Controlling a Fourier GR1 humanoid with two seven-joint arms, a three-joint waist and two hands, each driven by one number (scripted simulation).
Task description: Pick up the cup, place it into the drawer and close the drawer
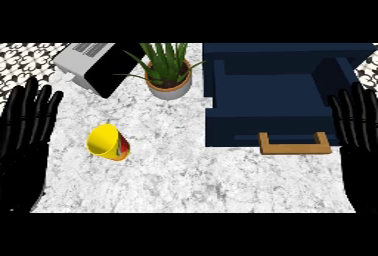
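Two robot hands show, one at each side edge of the view. The left hand (26,130) is solid black, with long, slender fingers (32,97) that look ridged, faint lighter bands marking their segments. Its palm is a broad, flat black shape narrowing toward the lower edge. The right hand (358,135) matches it: black all over, with the same thin, segmented fingers (347,112) and a dark palm that blends into shadow. No markings, cables or screws can be made out on either hand, and the forearms cannot be told apart from the darkness below.
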